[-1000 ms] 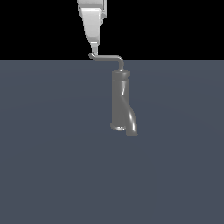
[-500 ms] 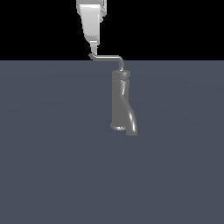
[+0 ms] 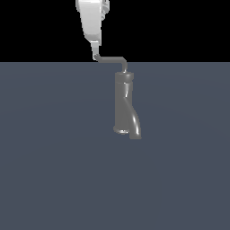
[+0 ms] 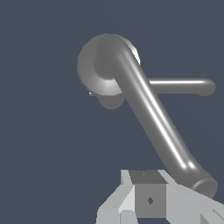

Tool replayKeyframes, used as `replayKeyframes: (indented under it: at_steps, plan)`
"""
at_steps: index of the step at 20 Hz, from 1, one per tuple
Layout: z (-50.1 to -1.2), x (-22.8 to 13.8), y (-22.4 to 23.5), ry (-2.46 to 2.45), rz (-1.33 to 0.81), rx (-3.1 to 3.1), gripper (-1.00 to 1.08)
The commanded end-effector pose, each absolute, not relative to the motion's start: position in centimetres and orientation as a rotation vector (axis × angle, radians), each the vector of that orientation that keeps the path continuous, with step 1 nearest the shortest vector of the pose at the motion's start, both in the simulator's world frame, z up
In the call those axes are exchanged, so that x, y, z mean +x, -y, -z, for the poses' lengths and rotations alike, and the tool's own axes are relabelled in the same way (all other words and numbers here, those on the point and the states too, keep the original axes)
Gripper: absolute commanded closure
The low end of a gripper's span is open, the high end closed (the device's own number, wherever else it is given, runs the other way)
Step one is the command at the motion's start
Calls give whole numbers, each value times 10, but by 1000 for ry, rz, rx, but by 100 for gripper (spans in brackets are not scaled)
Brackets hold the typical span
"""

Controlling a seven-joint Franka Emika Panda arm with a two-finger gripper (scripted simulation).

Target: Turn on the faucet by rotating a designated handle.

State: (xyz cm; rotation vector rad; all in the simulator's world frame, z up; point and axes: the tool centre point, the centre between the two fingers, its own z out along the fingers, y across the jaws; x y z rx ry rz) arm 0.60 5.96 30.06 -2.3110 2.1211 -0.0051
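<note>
Gripper (image 3: 95,53): directly above the handle (image 3: 112,59) tip, touching; jaw opening cannot be told. Handle: rod running sideways from the tip to the faucet (image 3: 124,105) top, toward the exterior view's right.

Over the last second almost nothing shifts. The white, tapered end effector (image 3: 95,50) sits a hair further toward the exterior view's left than a second ago, its tip against the hooked end of the thin grey L-shaped metal handle (image 3: 111,59), whose hooked end follows by the same sliver.
</note>
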Motion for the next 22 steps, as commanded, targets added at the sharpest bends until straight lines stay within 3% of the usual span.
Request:
replayKeyframes:
  at_steps: [1, 22]
  plan:
    - [-301, -1, -59, -2125, 0, -2314, 108]
    - [-301, -53, -6, -2124, 0, -2314, 108]
